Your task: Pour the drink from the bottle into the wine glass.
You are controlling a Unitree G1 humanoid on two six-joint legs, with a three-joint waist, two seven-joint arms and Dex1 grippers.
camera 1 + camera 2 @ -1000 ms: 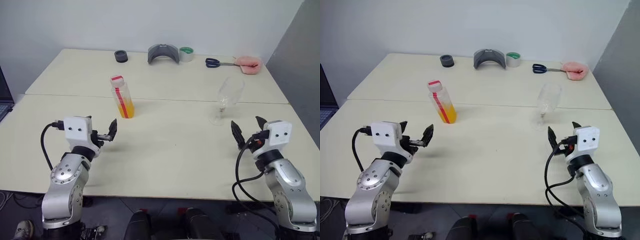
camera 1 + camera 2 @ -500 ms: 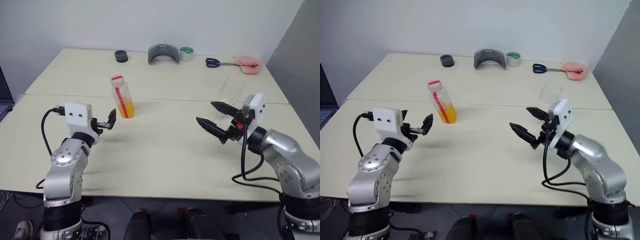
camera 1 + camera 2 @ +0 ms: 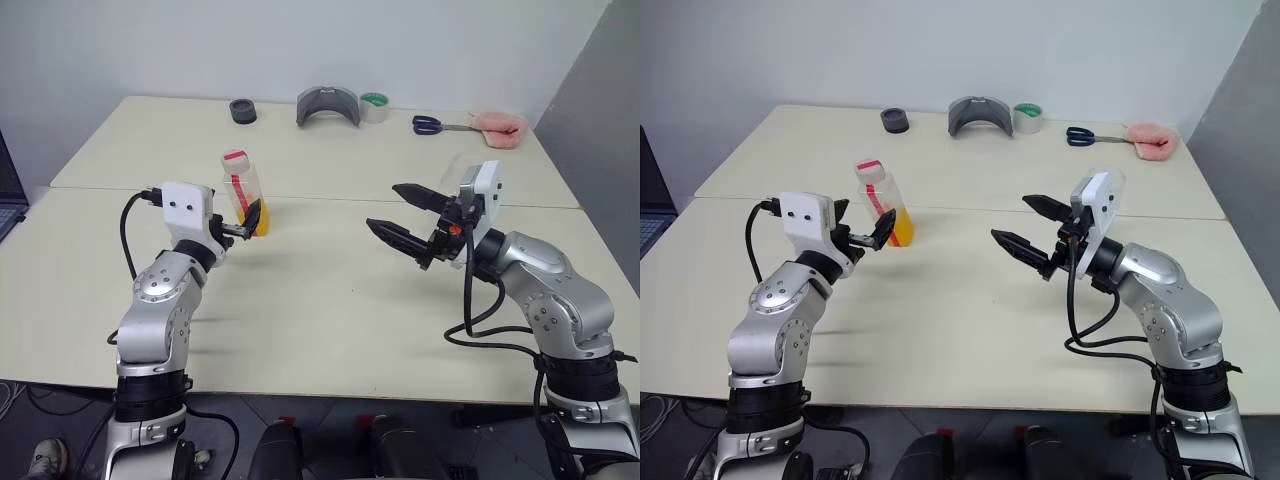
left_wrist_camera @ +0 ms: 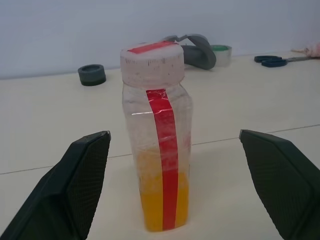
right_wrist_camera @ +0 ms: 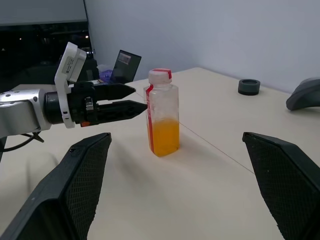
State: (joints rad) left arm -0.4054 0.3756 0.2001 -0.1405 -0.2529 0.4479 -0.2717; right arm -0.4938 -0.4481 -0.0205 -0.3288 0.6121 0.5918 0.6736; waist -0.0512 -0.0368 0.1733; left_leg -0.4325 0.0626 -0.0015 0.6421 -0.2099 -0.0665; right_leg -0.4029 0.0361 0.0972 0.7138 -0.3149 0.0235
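The bottle (image 3: 243, 188) stands upright and capped at the table's left middle. The orange drink (image 4: 160, 205) fills roughly its bottom third. My left gripper (image 3: 240, 224) is open just in front of the bottle. In the left wrist view its fingers (image 4: 75, 190) flank the bottle without touching it. My right gripper (image 3: 384, 207) is open and empty, hovering mid-table and pointing left toward the bottle. The wine glass (image 3: 455, 172) stands behind my right hand, mostly hidden by it.
Along the far edge lie a black tape roll (image 3: 242, 111), a grey curved piece (image 3: 327, 106), a green tape roll (image 3: 373, 106), scissors (image 3: 432, 125) and a pink object (image 3: 498, 128). A seam (image 3: 330, 199) runs between the two tables.
My left gripper has moved forward up to the bottle. My right arm has risen, swung left across the table and turned to point leftward, now covering the wine glass.
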